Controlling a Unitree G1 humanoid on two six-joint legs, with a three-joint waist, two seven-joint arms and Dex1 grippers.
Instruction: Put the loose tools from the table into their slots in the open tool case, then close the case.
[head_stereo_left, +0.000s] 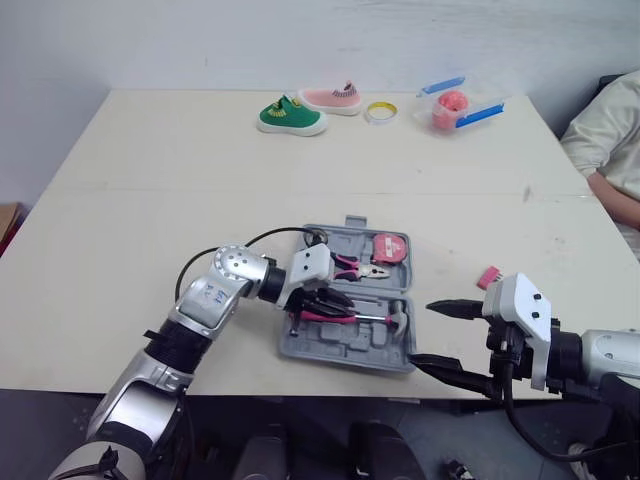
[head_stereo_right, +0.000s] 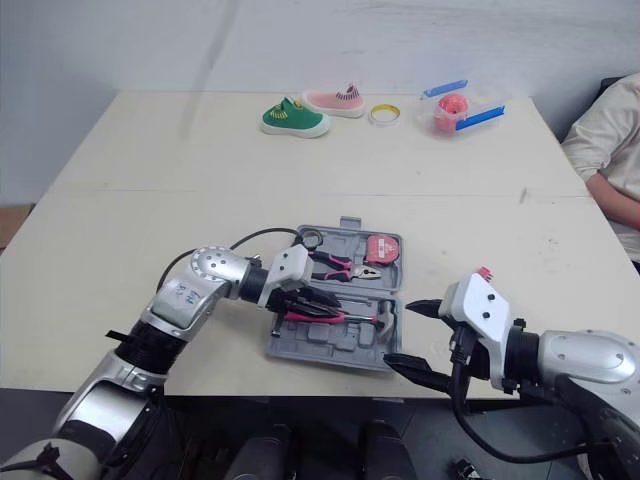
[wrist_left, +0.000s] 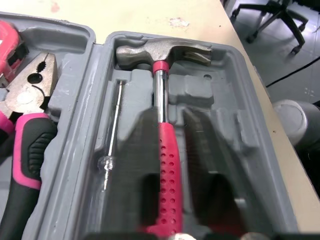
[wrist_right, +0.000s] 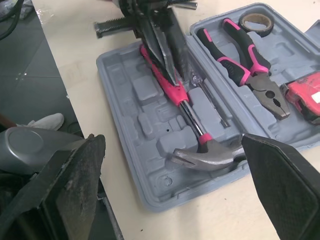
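Note:
The grey tool case (head_stereo_left: 300, 350) lies open near the table's front edge. A pink-handled hammer (wrist_left: 167, 165) rests in its slot, with a thin screwdriver (wrist_left: 114, 130) beside it. Pink pliers (head_stereo_left: 355, 268), a pink tape measure (head_stereo_left: 388, 247) and a black tape roll (wrist_right: 255, 21) sit in the far half. My left gripper (head_stereo_left: 343, 308) is down in the case, nearly closed, its fingers (wrist_left: 145, 165) straddling the hammer handle closely. Just right of the case, at the table edge, my right gripper (head_stereo_left: 440, 337) is wide open and holds nothing. A small pink item (head_stereo_left: 488, 277) lies loose on the table.
At the far side of the table are a green shoe (head_stereo_left: 290, 117), a pink shoe (head_stereo_left: 332, 98), a yellow tape ring (head_stereo_left: 380, 111) and a clear box with blue clips (head_stereo_left: 455, 108). A person's sleeve (head_stereo_left: 605, 140) shows at the right edge.

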